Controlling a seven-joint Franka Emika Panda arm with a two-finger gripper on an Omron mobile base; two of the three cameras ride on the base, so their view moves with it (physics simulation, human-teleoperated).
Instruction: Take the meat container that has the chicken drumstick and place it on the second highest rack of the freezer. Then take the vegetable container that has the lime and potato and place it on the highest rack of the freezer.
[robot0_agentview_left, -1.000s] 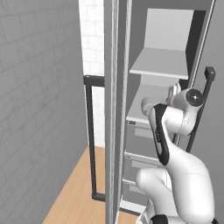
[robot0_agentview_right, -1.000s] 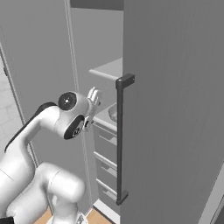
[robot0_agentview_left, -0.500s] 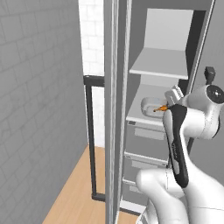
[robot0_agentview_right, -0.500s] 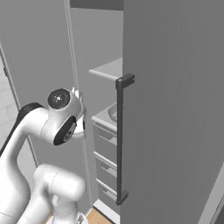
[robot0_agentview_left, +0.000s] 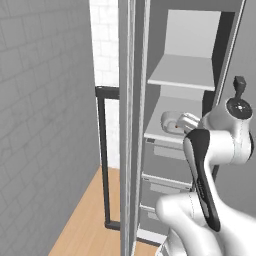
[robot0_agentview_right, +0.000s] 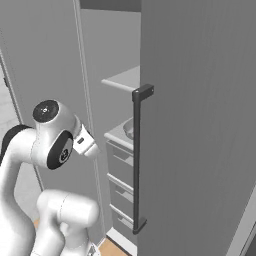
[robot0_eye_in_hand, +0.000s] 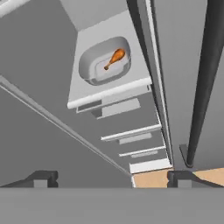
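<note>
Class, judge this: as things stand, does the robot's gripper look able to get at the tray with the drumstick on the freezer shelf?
Probably yes. The gripper is open and faces the tray on its shelf, with the freezer open and nothing between them.

meat container (robot0_agentview_left: 172, 122) (half behind arm)

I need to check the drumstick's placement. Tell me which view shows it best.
The hand view: the chicken drumstick lies unobstructed in its tray on a shelf. The left base view gives just an orange speck behind the arm; in the right base view I cannot make it out.

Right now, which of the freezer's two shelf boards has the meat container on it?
The lower one, the second highest rack: the tray with the chicken drumstick sits there. The highest rack above it is bare.
</note>
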